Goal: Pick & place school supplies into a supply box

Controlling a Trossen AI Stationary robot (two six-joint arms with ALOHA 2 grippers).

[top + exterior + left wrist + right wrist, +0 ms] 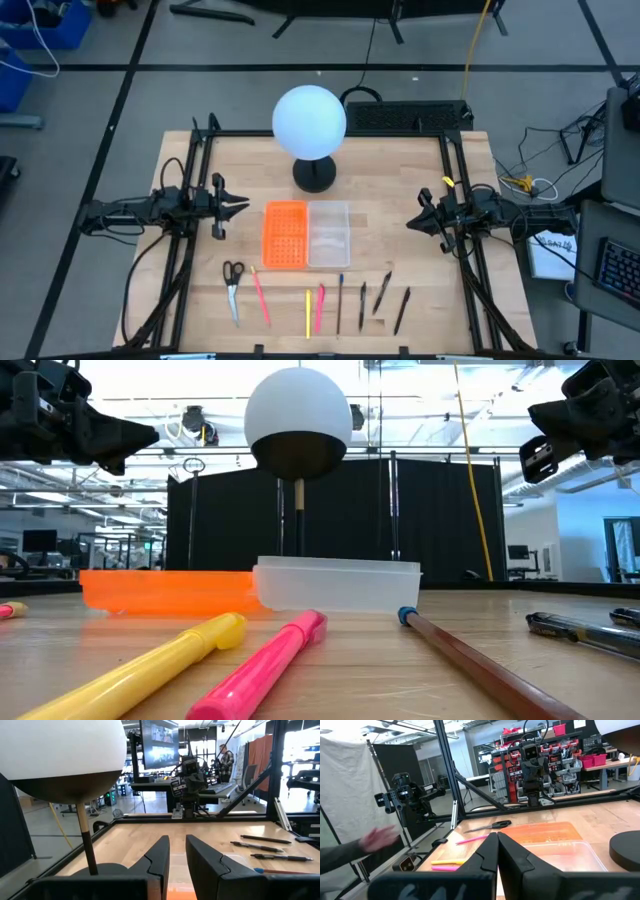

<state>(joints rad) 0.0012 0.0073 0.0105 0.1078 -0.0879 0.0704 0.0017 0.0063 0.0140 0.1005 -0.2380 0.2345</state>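
Overhead first: left gripper (pixel 238 206) raised at the table's (pixel 400 190) left side, right gripper (pixel 413 222) at the right side, neither holding or touching anything. Between them, in front of the white globe lamp (pixel 310 122), the supply box (pixel 329 235), its clear tray joined to an orange half (pixel 284 235) and holding nothing. Along the front edge, a row just in front of the box: scissors (pixel 233 285), pink pen (pixel 261 297), yellow pen (pixel 308 313), a second pink one, then several dark pens (pixel 362 303). At table height: clear tray (pixel 338 584) and orange half (pixel 165 590) seen as low walls, with a yellow pen (pixel 150 665), a pink pen (pixel 260 670) and a brown pencil (pixel 480 665) (blue-tipped, hard to pick out from above) lying close by, both arms high above. Past the left wrist: left gripper (pixel 177 855) parted by a narrow gap with only air in it, three dark pens (pixel 265 839) on the wood beyond. Past the right wrist: right gripper (pixel 497 845) pressed together at the tips, pinching nothing; beyond it the clear tray (pixel 565 855), the scissors (pixel 492 825), and a person's blurred hand (pixel 380 839) off the table (seen in no other view).
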